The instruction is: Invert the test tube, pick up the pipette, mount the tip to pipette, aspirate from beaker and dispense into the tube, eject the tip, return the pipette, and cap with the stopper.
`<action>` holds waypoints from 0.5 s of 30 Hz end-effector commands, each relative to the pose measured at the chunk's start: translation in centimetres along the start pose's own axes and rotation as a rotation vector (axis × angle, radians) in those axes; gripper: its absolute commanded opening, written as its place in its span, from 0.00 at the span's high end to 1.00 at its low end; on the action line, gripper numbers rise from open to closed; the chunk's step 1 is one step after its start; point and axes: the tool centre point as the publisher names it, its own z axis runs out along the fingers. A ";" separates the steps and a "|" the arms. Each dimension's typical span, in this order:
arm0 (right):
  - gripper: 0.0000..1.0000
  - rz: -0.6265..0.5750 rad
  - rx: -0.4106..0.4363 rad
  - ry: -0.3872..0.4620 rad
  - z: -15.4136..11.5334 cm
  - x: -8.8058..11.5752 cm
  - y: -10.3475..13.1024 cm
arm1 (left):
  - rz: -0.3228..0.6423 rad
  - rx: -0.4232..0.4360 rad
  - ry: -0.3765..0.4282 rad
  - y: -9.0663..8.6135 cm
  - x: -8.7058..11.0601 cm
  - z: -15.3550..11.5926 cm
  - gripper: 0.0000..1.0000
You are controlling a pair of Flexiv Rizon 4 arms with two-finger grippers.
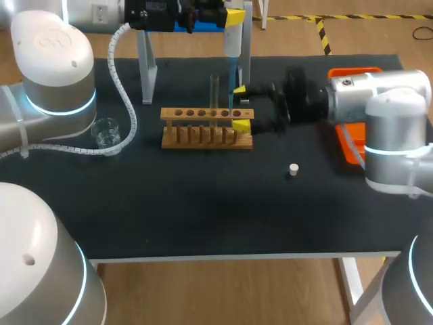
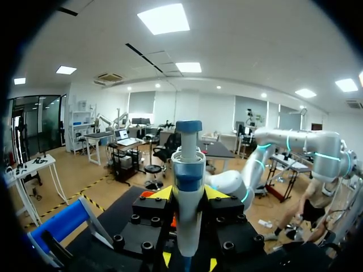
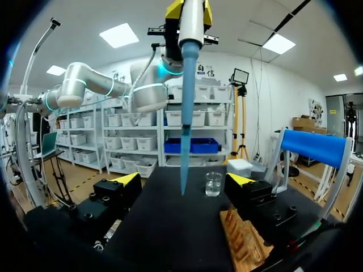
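Here our left gripper [image 2: 188, 194] clamps the blue-tipped grey pipette [image 1: 232, 44], right gripper [image 1: 241, 107] agape; we should centre it over the clear glass beaker.

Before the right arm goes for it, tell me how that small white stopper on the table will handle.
The stopper looks tiny, so probably very light and easily nudged aside. It seems upright on the table; being round, it would likely roll if tipped.
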 end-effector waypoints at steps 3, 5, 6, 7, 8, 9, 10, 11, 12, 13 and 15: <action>0.00 0.007 0.012 -0.006 -2.8 2.2 -0.7 | 0.001 0.005 0.001 0.1 0.0 0.0 1.00; 0.00 0.009 0.014 -0.007 -3.3 2.7 -0.9 | 0.001 0.005 0.001 0.1 0.0 0.0 1.00; 0.00 0.010 0.014 -0.007 -3.5 3.0 -1.0 | 0.001 0.005 0.001 0.1 0.0 0.0 1.00; 0.00 0.010 0.014 -0.007 -3.7 3.3 -1.0 | 0.001 0.005 0.001 0.1 0.0 0.0 1.00; 0.00 0.011 0.012 -0.007 -3.9 3.6 -1.1 | 0.001 0.005 0.001 0.1 0.0 0.0 1.00; 0.00 0.010 0.011 -0.002 -4.0 3.9 -1.1 | 0.001 0.005 0.001 0.1 0.0 0.0 1.00; 0.00 0.008 0.020 0.009 -4.1 4.2 -1.1 | 0.001 0.005 0.001 0.1 0.0 0.0 1.00; 0.00 0.008 0.020 0.009 -4.1 4.2 -1.1 | 0.001 0.005 0.001 0.1 0.0 0.0 1.00; 0.00 0.008 0.020 0.009 -4.1 4.2 -1.1 | 0.001 0.005 0.001 0.1 0.0 0.0 1.00; 0.00 0.008 0.020 0.009 -4.1 4.2 -1.1 | 0.001 0.005 0.001 0.1 0.0 0.0 1.00; 0.00 0.008 0.020 0.009 -4.1 4.2 -1.1 | 0.001 0.005 0.001 0.1 0.0 0.0 1.00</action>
